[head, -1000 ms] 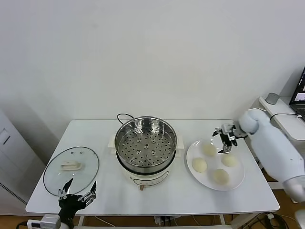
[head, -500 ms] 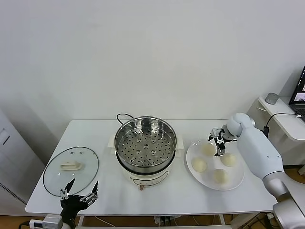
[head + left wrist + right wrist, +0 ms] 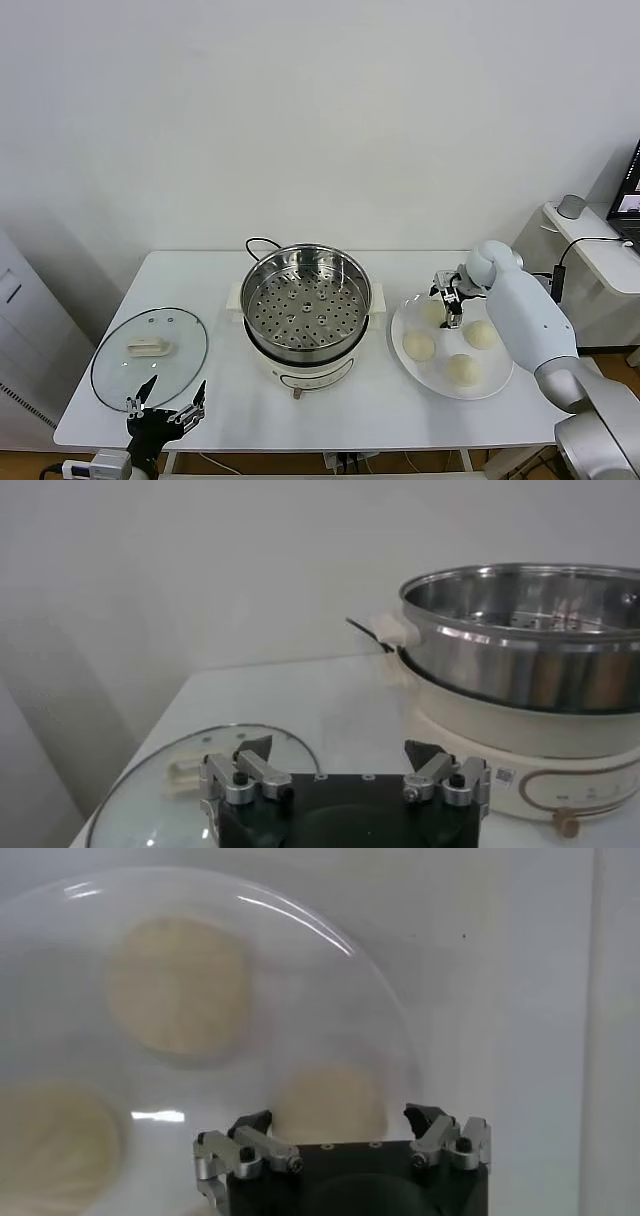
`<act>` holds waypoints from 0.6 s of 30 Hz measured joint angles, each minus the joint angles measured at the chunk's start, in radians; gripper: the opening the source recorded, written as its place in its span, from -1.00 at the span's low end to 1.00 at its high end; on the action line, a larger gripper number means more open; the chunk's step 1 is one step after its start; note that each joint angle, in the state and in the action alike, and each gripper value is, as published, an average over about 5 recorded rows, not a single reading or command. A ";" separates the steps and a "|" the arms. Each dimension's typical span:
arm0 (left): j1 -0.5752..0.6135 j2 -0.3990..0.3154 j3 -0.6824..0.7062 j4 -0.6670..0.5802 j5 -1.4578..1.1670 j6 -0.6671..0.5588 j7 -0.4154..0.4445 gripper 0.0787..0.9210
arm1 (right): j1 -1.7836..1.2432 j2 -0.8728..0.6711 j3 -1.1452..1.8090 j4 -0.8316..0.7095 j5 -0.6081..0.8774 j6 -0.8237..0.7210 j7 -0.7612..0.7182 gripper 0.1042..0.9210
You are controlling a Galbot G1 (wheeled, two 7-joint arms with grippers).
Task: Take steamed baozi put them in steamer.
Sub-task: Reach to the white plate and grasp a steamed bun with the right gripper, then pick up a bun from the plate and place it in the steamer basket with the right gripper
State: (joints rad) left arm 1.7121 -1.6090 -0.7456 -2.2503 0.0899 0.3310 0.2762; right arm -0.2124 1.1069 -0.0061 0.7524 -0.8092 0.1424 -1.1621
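Four steamed baozi (image 3: 451,342) sit on the white plate (image 3: 502,378), just right of the steamer (image 3: 306,297) — its basket holds nothing. The right gripper (image 3: 449,299) hangs over the plate's far bun, jaws spread wide, gripping nothing. The left gripper (image 3: 163,409) waits at the table's near edge beside the glass lid (image 3: 149,354) — jaws likewise apart.

Right pincer (image 3: 449,300) moved left, nearer steamer (image 3: 305,297), now above rear baozi (image 3: 436,311); fingers spread.
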 measured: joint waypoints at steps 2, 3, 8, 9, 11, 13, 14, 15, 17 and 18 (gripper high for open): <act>0.000 0.000 0.001 0.001 0.000 0.000 0.000 0.77 | -0.001 0.000 0.001 0.000 0.001 0.000 -0.002 0.40; 0.000 0.000 0.001 0.001 0.001 0.000 0.000 0.77 | -0.002 0.000 0.002 0.001 0.002 -0.001 -0.002 0.34; -0.001 0.000 0.002 0.002 0.001 0.000 0.000 0.77 | -0.001 -0.004 0.003 0.005 0.009 -0.007 -0.010 0.19; -0.001 0.000 0.002 0.002 0.001 0.000 0.000 0.77 | 0.000 -0.006 0.002 0.007 0.012 -0.008 -0.012 0.18; -0.001 0.000 0.003 0.002 0.001 0.000 0.000 0.77 | 0.004 -0.011 -0.002 0.012 0.018 -0.013 -0.017 0.18; -0.002 0.000 0.005 0.002 0.001 0.000 0.001 0.77 | 0.011 -0.018 -0.007 0.020 0.028 -0.018 -0.022 0.17; -0.003 0.000 0.006 0.002 0.001 0.000 0.000 0.77 | 0.016 -0.021 -0.011 0.024 0.035 -0.021 -0.026 0.17; -0.004 0.000 0.007 0.002 0.002 0.001 0.000 0.77 | 0.022 -0.025 -0.016 0.029 0.043 -0.024 -0.030 0.16; -0.007 0.000 0.009 0.002 0.003 0.002 0.000 0.77 | 0.039 -0.034 -0.033 0.040 0.065 -0.032 -0.040 0.16; -0.008 0.000 0.010 0.002 0.005 0.003 0.000 0.77 | 0.051 -0.039 -0.044 0.046 0.078 -0.036 -0.045 0.15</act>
State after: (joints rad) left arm 1.7039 -1.6091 -0.7352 -2.2487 0.0947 0.3340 0.2762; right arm -0.1616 1.0674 -0.0504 0.7980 -0.7307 0.1068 -1.2076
